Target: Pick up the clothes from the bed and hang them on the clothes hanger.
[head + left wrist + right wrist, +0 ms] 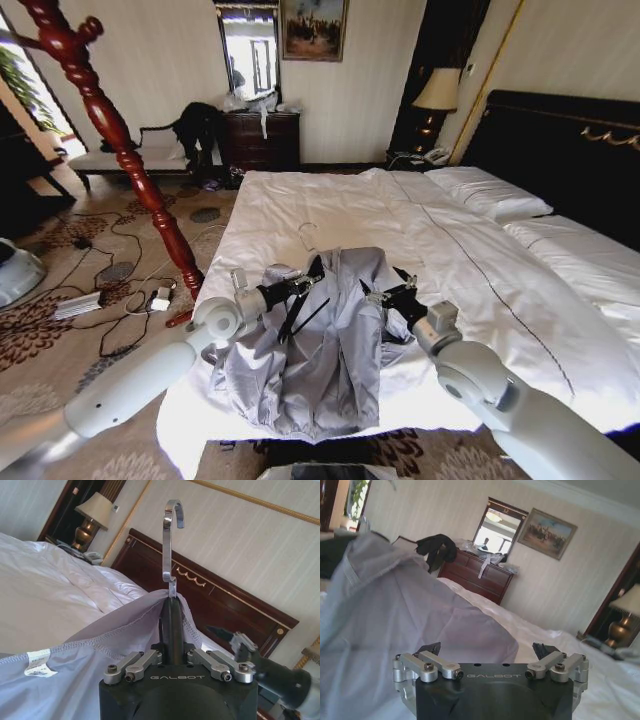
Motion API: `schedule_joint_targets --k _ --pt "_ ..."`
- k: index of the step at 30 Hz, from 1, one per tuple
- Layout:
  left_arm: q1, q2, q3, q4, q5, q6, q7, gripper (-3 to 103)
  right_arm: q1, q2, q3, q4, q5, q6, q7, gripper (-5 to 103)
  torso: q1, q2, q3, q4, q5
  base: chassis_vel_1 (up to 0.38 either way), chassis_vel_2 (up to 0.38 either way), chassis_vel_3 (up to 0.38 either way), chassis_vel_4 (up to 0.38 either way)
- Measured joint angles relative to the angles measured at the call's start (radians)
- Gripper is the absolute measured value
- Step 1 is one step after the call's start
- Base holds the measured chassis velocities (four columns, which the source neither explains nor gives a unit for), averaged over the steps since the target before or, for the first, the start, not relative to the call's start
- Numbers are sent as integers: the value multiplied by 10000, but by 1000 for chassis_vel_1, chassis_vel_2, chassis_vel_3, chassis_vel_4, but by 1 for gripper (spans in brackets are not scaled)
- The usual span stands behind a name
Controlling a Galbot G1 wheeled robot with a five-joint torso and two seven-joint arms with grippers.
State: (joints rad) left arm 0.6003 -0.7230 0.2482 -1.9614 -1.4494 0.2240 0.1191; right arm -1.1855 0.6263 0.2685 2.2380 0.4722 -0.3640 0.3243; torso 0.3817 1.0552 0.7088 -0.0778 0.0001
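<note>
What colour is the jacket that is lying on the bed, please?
Light grey, plain, with no pattern; the jacket shows best in the head view, on the white bed.

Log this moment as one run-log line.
left hand: shut on hanger, inside jacket collar | right hand: open at jacket's other edge | jacket: on bed, partly lifted

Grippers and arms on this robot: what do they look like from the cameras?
Both arms are smooth light grey shells with rounded white joints. The left gripper and right gripper are black, each with a black body marked GALBOT, silver bolted finger linkages and black fingertips.
</note>
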Motion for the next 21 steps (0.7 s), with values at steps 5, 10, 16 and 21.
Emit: schedule_joint_targets --k 5,10,16,21 --pt "37 32 14 -169 65 37 -22 15 805 -547 -552 -410 -1323 -13 -374 100 0 0 0 0 -1 0 0 0 0" --pt "-19 275 306 -273 424 111 85 15 1469 -1168 -823 -831 -2683 142 -827 100 1 0 1 0 -1 0 0 0 0" --pt "-326 389 709 -348 747 135 175 15 1612 -1531 -1001 -1032 -3170 400 -1360 100 1 -1 0 -1 0 0 0 0 0" --pt "-394 334 854 -341 996 108 160 15 1304 -1574 -968 -895 -3503 401 -1658 100 0 0 0 -2 0 0 0 0 0"
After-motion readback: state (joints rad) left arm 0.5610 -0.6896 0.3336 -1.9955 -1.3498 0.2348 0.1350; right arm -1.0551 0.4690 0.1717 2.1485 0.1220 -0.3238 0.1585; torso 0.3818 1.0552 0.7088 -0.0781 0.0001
